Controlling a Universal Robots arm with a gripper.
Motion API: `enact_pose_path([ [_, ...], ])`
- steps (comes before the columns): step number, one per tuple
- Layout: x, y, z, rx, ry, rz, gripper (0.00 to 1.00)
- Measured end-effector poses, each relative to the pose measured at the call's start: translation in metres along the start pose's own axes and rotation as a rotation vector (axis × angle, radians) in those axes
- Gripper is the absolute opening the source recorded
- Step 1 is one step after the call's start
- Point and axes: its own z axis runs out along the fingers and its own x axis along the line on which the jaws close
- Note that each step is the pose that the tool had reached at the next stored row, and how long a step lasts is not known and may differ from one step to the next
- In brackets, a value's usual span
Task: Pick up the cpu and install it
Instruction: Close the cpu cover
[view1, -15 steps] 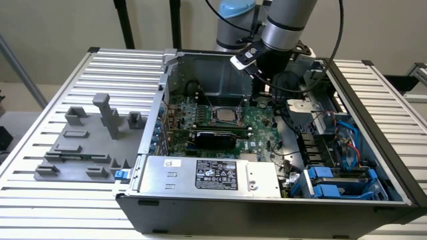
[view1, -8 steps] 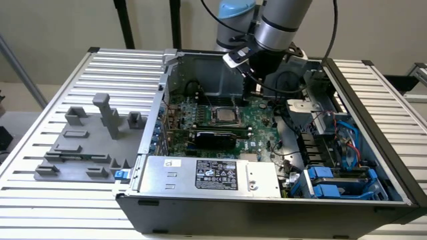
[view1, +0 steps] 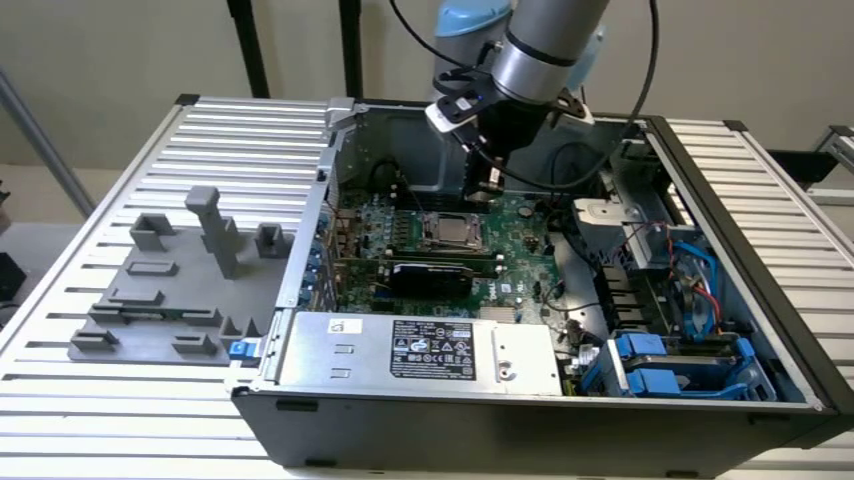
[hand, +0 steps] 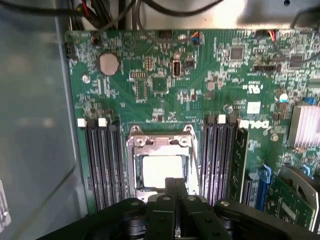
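"Silver-pale, the cpu (hand: 160, 167) lay flat inside the socket frame (hand: 136, 142) on the green motherboard (hand: 220, 75), between the memory slots (hand: 102, 160). Was all of it seen?"
"No. In the wrist view the gripper (hand: 175, 186) covered its near edge, and whether the tips touched it could not be told."
"And the jaws?"
"Pressed together, holding nothing."
"The arm?"
"In the exterior view the arm (view1: 541, 45) slanted steeply down into the open computer case (view1: 534, 430), its upper part cut off by the frame, the gripper near the socket"
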Motion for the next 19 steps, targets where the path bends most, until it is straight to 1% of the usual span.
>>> enact_pose_path([
  [2,0.0,-0.0046,0.0016,0.0136,-0.0006,0.0,0.11],
  [4,0.0,-0.0092,0.0035,0.0244,-0.0011,0.0,0.11],
  [5,-0.001,-0.0114,0.0047,0.0278,-0.0012,0.0,0.11],
  [6,-0.001,-0.0134,0.0061,0.0298,-0.0012,0.0,0.11],
  [8,-0.001,-0.0172,0.0102,0.031,-0.0014,0.0,0.11],
  [14,-0.001,-0.0269,0.0234,0.031,-0.0013,0.0,0.11],
  [19,-0.002,-0.0324,0.0342,0.0307,0.0002,0.002,0.11],
])
